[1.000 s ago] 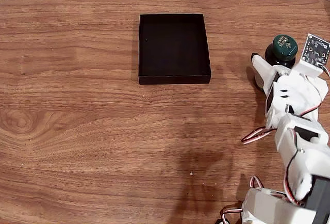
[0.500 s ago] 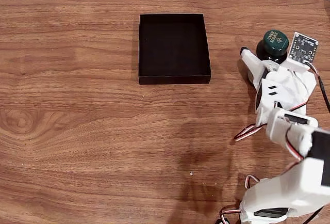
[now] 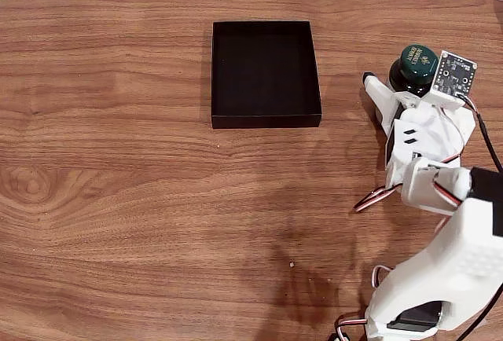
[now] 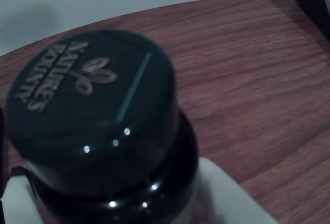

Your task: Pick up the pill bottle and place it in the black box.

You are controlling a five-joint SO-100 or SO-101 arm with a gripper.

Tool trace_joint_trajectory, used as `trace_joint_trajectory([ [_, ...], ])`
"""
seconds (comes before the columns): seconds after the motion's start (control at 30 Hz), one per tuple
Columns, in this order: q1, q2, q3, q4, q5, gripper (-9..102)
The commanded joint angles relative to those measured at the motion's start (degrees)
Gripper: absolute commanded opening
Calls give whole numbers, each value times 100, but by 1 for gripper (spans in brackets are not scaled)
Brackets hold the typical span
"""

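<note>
- The wooden table (image 3: pixel 118 199) takes up most of what I see in the fixed view, brown grain running left to right, with a pale wall strip along the top edge.
- My arm (image 3: pixel 440 223) comes in from the lower right of the fixed view, white plastic segments with red and white wires looping out near its middle, reaching up toward the right edge of the table.
- The black box (image 3: pixel 266 119) sits in the upper middle of the fixed view, shallow and matte, low walls all round; I see nothing inside it. It is well apart from the arm, off to the left of it.
- The gripper (image 3: pixel 393 83) is at the bottle: one white finger (image 3: pixel 380 97) with a dark tip runs along the bottle's left side in the fixed view, and a small circuit board (image 3: pixel 451 74) sits just right of the cap.
- The pill bottle (image 3: pixel 416 64) stands upright at the right of the fixed view, right of the box and apart from it. In the wrist view its dark green cap (image 4: pixel 90 100) is close up, with raised lettering and a leaf mark on top, and white plastic shows below at both lower corners.
- I read the fingers as closed around the bottle's body; whether it is off the table I cannot tell.
</note>
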Motion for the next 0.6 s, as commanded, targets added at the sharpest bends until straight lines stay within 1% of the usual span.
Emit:
trace_joint_trajectory([
  [0.0, 44, -70, -492, -176, 62, 36],
  [0.2, 53, -316, -721, -176, 18, 34],
  [0.4, 44, -211, -773, -9, -70, 21],
  [0.57, 9, 79, -668, 79, -114, 16],
])
